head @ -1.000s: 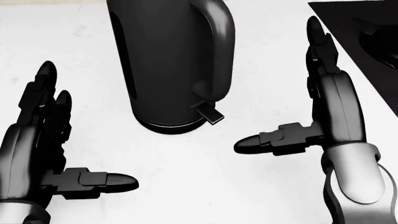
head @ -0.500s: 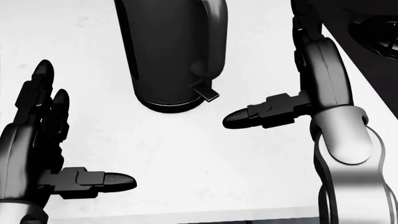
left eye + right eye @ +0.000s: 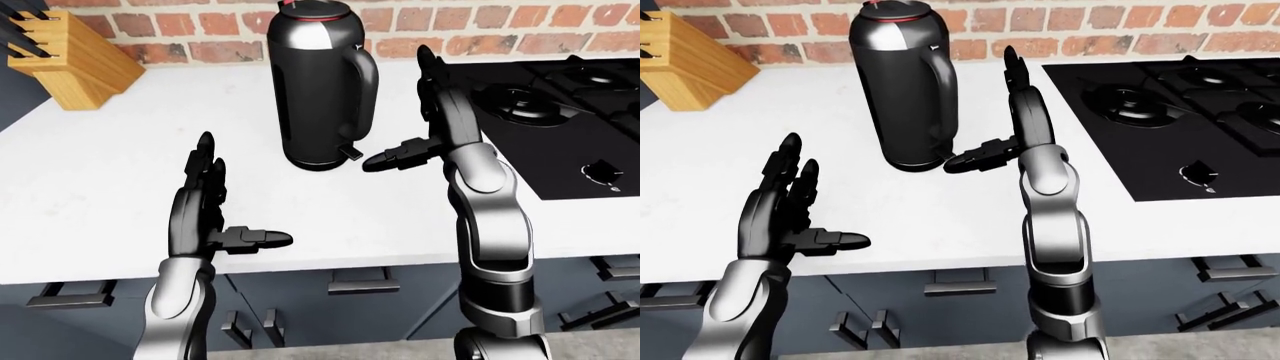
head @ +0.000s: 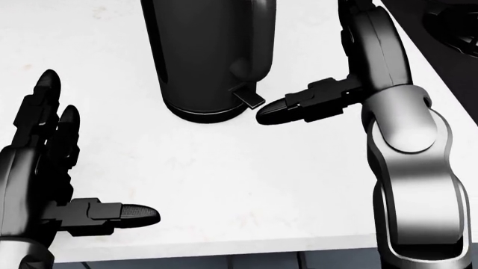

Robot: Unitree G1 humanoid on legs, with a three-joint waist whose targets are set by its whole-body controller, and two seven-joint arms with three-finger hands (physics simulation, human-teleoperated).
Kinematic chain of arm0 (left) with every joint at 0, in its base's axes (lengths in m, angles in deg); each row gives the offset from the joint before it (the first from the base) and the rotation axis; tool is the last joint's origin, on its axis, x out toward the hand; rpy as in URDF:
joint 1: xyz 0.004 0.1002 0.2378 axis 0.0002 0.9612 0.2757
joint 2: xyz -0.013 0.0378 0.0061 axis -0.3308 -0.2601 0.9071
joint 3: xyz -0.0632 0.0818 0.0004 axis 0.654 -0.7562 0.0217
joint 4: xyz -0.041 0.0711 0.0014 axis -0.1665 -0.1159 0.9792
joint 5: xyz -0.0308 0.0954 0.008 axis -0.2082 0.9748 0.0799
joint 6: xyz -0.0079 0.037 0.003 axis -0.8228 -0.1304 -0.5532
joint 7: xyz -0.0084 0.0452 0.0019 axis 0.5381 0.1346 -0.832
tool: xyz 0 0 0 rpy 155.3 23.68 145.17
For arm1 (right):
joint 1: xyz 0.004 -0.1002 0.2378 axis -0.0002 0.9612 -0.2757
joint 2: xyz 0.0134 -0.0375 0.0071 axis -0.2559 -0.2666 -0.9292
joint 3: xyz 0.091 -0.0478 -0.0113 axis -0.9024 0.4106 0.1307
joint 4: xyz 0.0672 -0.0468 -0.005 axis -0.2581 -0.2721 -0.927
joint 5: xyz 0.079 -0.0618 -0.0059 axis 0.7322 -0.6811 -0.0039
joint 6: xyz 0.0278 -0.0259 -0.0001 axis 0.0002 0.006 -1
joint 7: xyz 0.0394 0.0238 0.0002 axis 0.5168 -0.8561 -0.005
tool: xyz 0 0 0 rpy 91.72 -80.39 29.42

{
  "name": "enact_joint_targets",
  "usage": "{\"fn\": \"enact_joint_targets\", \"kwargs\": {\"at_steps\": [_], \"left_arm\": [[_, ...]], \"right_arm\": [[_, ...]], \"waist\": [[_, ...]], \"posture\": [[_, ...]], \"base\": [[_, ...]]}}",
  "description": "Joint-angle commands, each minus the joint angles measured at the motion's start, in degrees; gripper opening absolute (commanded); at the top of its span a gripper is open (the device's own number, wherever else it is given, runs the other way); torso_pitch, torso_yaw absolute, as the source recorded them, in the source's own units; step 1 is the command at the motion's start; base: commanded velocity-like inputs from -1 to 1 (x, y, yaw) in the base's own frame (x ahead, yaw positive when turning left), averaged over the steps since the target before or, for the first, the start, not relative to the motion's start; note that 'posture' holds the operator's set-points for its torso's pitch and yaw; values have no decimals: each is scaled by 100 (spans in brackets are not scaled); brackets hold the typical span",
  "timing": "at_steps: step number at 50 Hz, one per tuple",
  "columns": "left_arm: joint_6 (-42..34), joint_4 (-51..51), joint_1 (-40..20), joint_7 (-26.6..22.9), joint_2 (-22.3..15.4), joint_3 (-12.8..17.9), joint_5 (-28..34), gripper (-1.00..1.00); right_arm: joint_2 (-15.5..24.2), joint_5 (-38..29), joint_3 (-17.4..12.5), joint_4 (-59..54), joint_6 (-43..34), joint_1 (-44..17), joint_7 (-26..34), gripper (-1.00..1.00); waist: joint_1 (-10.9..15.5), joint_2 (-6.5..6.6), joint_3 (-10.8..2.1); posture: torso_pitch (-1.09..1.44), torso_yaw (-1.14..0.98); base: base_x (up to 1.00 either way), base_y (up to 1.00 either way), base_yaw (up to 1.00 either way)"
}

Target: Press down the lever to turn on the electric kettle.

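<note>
A: What is different from a second ago?

B: In the head view the whole picture slides, so the camera has moved; the kettle [image 4: 205, 56] sits higher in frame, and the right hand [image 4: 321, 101] has closed in until its thumb tip lies just beside the lever [image 4: 248, 98], at its 3 o'clock.

A: Start with the big things. Where does the kettle stand?

B: Upright on the white counter [image 3: 120, 165], with the black stove [image 3: 560, 120] at its 3 o'clock and a knife block [image 3: 70, 56] well apart at 10 o'clock. The handle faces the stove, so the lever at its foot points toward the right hand.

A: And the hands?

B: Right hand is spread wide, fingers up past the handle, thumb out sideways, holding nothing; I judge the thumb is meant to do the pressing. The left hand [image 3: 205, 210] hovers at 7 o'clock, also spread and idle.

A: Lever down yet?

B: It looks untouched.
</note>
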Motion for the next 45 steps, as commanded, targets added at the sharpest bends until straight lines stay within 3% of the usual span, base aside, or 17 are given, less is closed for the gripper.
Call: {"fn": "enact_joint_targets", "kwargs": {"at_steps": [1, 22, 32, 45], "left_arm": [[171, -205, -113, 5, -24, 11, -8, 100], [182, -196, -115, -9, -48, 79, -55, 100], [215, -167, -109, 1, -57, 88, -72, 100], [251, -141, -100, 7, -62, 104, -90, 100]], "right_arm": [[56, -9, -46, 113, 181, -249, -43, 100], [-84, 207, 36, -1019, 827, -671, -364, 100], [-257, 270, 118, -1580, 1383, -494, -506, 100], [-160, 252, 58, -2528, 1762, -981, -575, 100]], "waist": [[-1, 5, -128], [-6, 21, -156], [-17, 25, -123], [-28, 31, -117]], "posture": [[0, 0], [0, 0], [0, 0], [0, 0]], "base": [[0, 0, 0], [0, 0, 0], [0, 0, 0], [0, 0, 0]]}}
